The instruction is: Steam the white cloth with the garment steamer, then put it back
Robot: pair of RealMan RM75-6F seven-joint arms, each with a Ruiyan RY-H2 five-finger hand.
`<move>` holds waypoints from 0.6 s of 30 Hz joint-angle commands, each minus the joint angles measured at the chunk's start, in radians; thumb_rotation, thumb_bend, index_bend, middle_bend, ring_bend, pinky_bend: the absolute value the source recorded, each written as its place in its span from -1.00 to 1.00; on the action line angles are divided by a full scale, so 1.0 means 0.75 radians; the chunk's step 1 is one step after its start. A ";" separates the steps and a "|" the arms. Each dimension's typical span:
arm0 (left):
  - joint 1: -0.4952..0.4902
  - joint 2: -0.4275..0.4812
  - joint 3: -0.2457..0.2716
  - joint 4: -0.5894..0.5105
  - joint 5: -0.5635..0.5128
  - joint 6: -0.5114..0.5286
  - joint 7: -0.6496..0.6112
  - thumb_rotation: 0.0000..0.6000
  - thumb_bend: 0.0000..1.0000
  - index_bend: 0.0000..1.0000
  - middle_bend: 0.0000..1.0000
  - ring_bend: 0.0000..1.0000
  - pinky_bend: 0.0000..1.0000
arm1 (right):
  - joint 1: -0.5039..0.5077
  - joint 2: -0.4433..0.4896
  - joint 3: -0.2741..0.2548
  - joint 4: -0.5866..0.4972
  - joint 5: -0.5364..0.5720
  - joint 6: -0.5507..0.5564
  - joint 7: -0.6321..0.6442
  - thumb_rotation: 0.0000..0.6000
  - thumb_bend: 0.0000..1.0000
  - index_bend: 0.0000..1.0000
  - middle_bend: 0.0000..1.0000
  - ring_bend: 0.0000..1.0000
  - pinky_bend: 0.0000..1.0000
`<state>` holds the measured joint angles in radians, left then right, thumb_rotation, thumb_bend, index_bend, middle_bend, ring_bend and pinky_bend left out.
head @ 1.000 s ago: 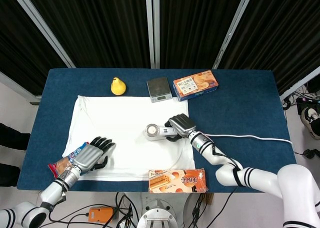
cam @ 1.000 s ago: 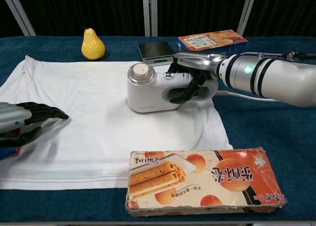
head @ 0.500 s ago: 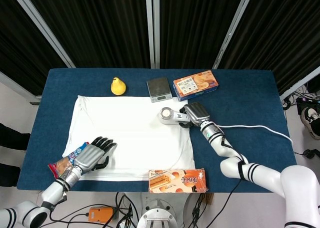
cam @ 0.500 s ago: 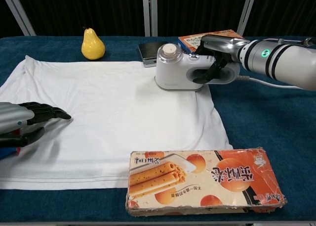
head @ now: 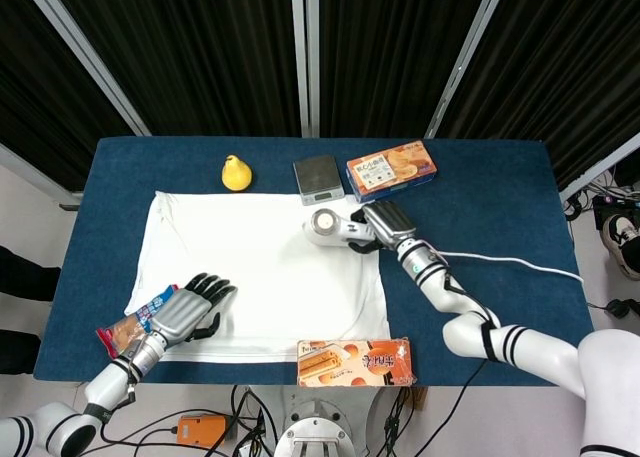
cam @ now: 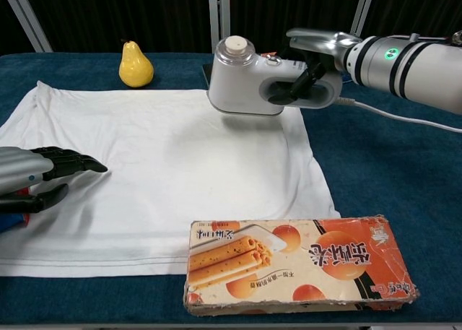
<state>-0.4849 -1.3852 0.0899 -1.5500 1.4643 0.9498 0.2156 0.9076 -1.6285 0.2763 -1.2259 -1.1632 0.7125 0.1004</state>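
The white cloth (head: 250, 267) (cam: 166, 171) lies flat across the blue table. My right hand (head: 383, 222) (cam: 317, 55) grips the handle of the white garment steamer (head: 332, 226) (cam: 260, 81), which hangs just above the cloth's far right corner. Its white cord (head: 520, 262) trails off to the right. My left hand (head: 185, 310) (cam: 40, 175) rests on the cloth's near left corner, fingers apart, holding nothing.
A yellow pear (head: 236, 173), a small grey scale (head: 318, 179) and an orange biscuit box (head: 391, 168) stand along the far side. A long orange snack box (head: 355, 362) (cam: 296, 261) lies at the near edge. A snack wrapper (head: 130, 322) lies under my left wrist.
My right hand has lifted the steamer off the cloth and carried it from the cloth's middle toward the far right corner. The left hand has stayed put.
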 commanded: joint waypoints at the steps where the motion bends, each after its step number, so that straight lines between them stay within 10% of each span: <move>1: 0.002 0.004 0.000 -0.010 -0.004 0.005 0.007 -1.00 0.08 -0.87 -0.92 -1.00 -1.00 | 0.058 -0.059 0.021 0.045 0.058 -0.057 -0.044 1.00 0.25 1.00 0.83 0.78 0.28; 18: 0.000 0.000 0.004 0.002 -0.013 -0.001 0.000 -1.00 0.08 -0.87 -0.92 -1.00 -1.00 | 0.109 -0.114 -0.016 0.166 0.292 -0.117 -0.255 1.00 0.25 1.00 0.83 0.78 0.27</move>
<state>-0.4849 -1.3847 0.0926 -1.5488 1.4544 0.9490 0.2158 0.9997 -1.7250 0.2698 -1.0955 -0.9505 0.6187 -0.0871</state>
